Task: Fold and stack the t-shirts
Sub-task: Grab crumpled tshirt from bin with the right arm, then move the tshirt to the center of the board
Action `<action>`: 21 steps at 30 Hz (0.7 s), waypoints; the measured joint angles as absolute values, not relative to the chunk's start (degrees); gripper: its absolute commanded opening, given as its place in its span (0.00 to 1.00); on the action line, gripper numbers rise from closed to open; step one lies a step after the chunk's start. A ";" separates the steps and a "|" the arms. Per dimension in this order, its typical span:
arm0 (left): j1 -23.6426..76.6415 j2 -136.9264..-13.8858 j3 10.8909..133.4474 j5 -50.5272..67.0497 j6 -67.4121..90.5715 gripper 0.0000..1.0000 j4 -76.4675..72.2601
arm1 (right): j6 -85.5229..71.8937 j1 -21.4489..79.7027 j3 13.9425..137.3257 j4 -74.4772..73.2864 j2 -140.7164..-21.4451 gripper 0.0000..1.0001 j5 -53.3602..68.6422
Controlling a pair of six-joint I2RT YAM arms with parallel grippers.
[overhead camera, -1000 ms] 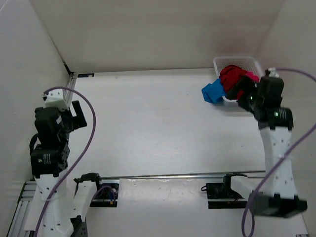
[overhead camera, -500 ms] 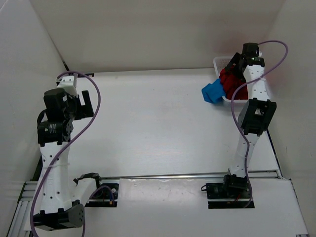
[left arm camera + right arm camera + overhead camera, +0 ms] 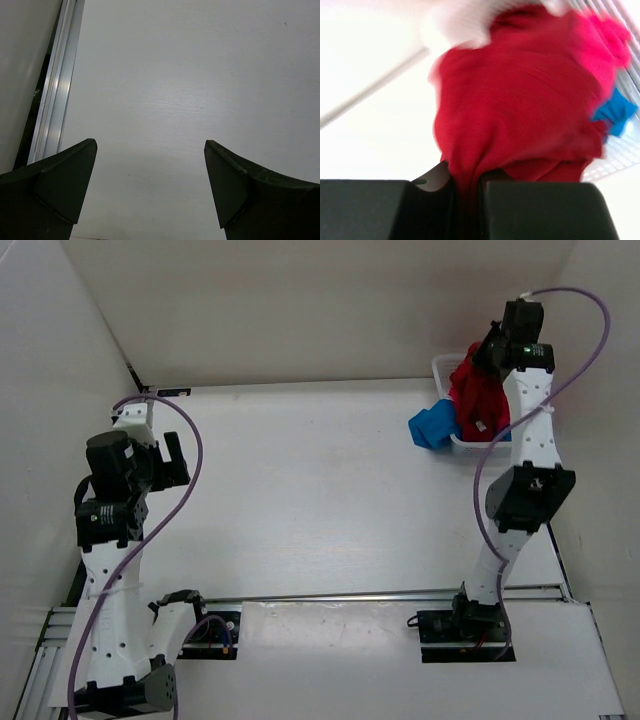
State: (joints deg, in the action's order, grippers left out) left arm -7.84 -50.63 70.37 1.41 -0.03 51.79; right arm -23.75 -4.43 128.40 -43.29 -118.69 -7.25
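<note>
The dark red t-shirt (image 3: 478,400) hangs in a bunch over the white mesh basket (image 3: 441,364) at the back right. My right gripper (image 3: 493,352) is shut on its top; in the right wrist view the red t-shirt (image 3: 520,90) is pinched between the jaws of the right gripper (image 3: 467,186). The blue t-shirt (image 3: 431,426) spills over the basket's left rim onto the table, and a corner of blue t-shirt (image 3: 617,110) shows under the red one. The pink t-shirt (image 3: 610,35) lies in the basket (image 3: 620,152). My left gripper (image 3: 170,456) hangs open at the left, with the left gripper (image 3: 150,150) over bare table.
White walls close in the table at the back and both sides. An aluminium rail (image 3: 57,100) runs along the table's left edge beside my left gripper. A metal bar (image 3: 350,595) crosses near the arm bases.
My right gripper reached into the basket, shut on the dark red t-shirt and lifted it. The left arm shifted slightly and stayed open.
</note>
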 measured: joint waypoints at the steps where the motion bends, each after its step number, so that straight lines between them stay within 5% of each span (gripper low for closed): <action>1: -7.84 -49.91 70.11 1.54 -0.03 1.00 51.72 | -23.07 -3.36 128.20 -42.98 -115.31 0.00 -5.85; 13: -5.98 -43.64 68.18 3.18 -0.03 1.00 50.70 | -17.87 25.61 117.75 -27.88 -74.94 0.00 16.29; 18: -5.52 -43.20 68.16 5.19 -0.03 1.00 50.68 | -19.07 25.69 103.72 -27.53 -72.71 0.01 19.49; 21: -5.17 -42.85 67.61 6.09 -0.03 1.00 50.57 | -19.07 25.69 96.99 -31.05 -77.87 0.13 19.49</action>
